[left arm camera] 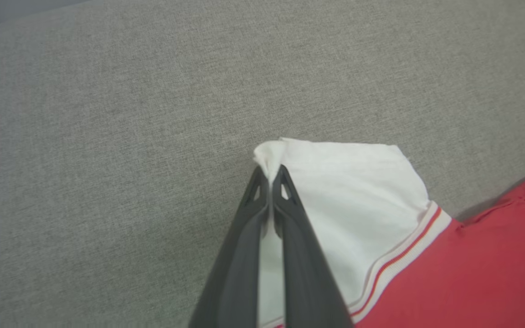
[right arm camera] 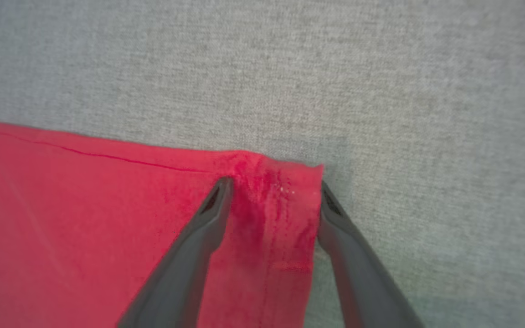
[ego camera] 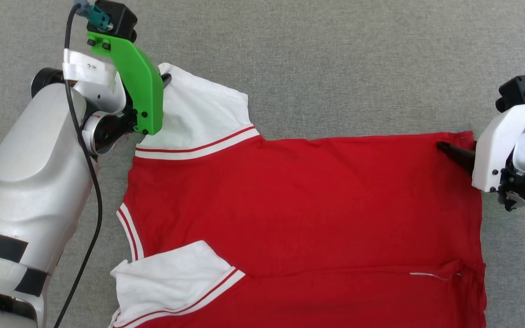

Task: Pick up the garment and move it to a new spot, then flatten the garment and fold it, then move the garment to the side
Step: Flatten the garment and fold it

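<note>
The left end effector (left arm camera: 270,176) is closed tight on the outer tip of the far sleeve (ego camera: 203,114), with white cloth pinched between its two dark fingers. The right end effector (right arm camera: 274,189) is open. Its fingers straddle the far hem corner (ego camera: 463,138), one resting on the red cloth and the other just off its edge, and nothing is gripped yet.

The garment (ego camera: 299,200) lies spread between the two, plain red side up. Its long axis runs straight from one end effector to the other, with the neck and sleeves toward the left one and the hem toward the right one. From both end effectors the body of the garment stretches away toward the robot, so each sits on the far edge, one at either end of it. On the robot's side the near sleeve (ego camera: 167,278) is turned in over the red body, and a crease runs along that edge. The table (ego camera: 335,54) beyond the fingertips is bare grey cloth.

The next move probably depends on this line-up. Once the right fingers close on the corner, both arms can lift the far edge together and bring it toward the robot, square to the long axis. Lifting before the right side has hold would likely drag the hem askew.
</note>
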Robot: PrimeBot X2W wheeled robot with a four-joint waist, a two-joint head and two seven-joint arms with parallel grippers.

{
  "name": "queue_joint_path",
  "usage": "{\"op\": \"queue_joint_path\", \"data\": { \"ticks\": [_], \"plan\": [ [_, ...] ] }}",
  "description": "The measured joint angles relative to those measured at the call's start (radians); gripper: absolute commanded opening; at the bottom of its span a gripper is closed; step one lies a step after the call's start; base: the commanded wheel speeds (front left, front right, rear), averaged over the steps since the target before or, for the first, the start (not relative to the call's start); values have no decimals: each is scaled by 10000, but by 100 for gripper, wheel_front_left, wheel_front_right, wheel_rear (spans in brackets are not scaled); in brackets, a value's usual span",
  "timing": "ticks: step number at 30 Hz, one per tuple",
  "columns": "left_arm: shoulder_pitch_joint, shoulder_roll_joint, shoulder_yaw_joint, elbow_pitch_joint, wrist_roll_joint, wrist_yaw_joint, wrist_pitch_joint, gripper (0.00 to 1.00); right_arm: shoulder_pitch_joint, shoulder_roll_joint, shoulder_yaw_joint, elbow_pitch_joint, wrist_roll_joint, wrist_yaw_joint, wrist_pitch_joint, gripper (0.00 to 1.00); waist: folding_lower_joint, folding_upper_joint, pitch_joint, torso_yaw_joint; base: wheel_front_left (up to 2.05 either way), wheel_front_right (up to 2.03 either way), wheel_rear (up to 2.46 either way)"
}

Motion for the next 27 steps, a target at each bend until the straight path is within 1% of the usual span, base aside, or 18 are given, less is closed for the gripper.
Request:
{"op": "queue_joint_path", "data": {
  "ticks": [3, 8, 12, 15, 19, 22, 27],
  "plan": [
    [176, 71, 44, -127, -15, 67, -111, 0, -74, -96, 199, 33, 146, 2, -190, 0, 0, 0, -95, -13, 0, 0, 0],
    [537, 224, 159, -368, -15, 159, -621, 0, -184, -169, 384, 15, 201, 2, -660, 0, 0, 0, -413, -6, 0, 0, 0],
    [927, 297, 320, -648, -52, 230, -1141, 0, -111, -263, 268, -163, 182, 2, -1081, 0, 0, 0, -799, 53, 0, 0, 0],
    [1420, 502, 418, -953, -123, 257, -1394, 0, 244, -330, 44, -527, 88, 10, -1285, 0, 0, 0, -1139, 104, 0, 0, 0],
    [2457, 721, 619, -1651, -316, 527, -1766, 0, 1318, -366, -330, -1039, -79, 10, -1490, 0, 0, 0, -1636, 186, 0, 0, 0],
    [3388, 859, 786, -2345, -575, 811, -2075, 0, 2262, -364, -606, -1432, -199, 10, -1615, 0, -1, 0, -1982, 279, 0, 0, 0],
    [5398, 1172, 1060, -3593, -826, 1519, -2506, 0, 3746, -36, -1208, -2080, -468, 10, -1808, 0, -1, 0, -2462, 429, 0, 0, 0]
  ]
}}
